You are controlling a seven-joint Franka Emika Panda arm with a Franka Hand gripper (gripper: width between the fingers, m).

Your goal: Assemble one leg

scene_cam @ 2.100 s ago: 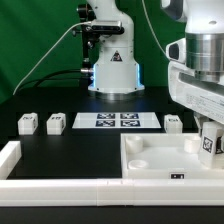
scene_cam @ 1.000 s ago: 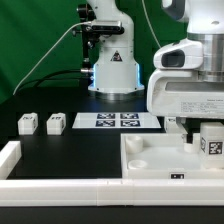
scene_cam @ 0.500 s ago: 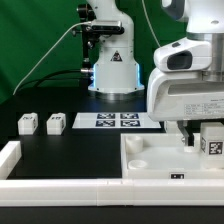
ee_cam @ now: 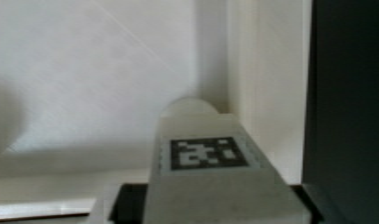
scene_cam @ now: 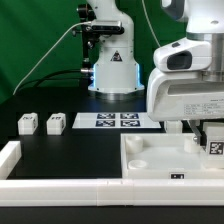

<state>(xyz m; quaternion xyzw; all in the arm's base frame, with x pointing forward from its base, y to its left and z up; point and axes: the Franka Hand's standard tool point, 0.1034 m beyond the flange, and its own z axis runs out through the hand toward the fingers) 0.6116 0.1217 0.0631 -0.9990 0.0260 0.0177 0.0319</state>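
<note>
My gripper (scene_cam: 211,134) is shut on a leg (scene_cam: 214,144), a small white post with a black-and-white tag. It holds the leg upright over the right end of the large white tray-like piece (scene_cam: 150,156), close to its right corner. In the wrist view the leg (ee_cam: 207,150) fills the middle between my gripper's (ee_cam: 212,206) dark fingers, its far tip just above the white piece (ee_cam: 97,90) beside a raised wall. Two more legs (scene_cam: 28,123) (scene_cam: 56,123) stand on the black table at the exterior view's left.
The marker board (scene_cam: 118,121) lies flat on the table in front of the robot base (scene_cam: 113,72). A white rail (scene_cam: 9,156) runs along the front left and front edge. My arm's large white body hides the table behind the tray's right side.
The arm has turned nearly in place over the tray, at about the same height. In the last second the held leg has stayed in nearly the same place.
</note>
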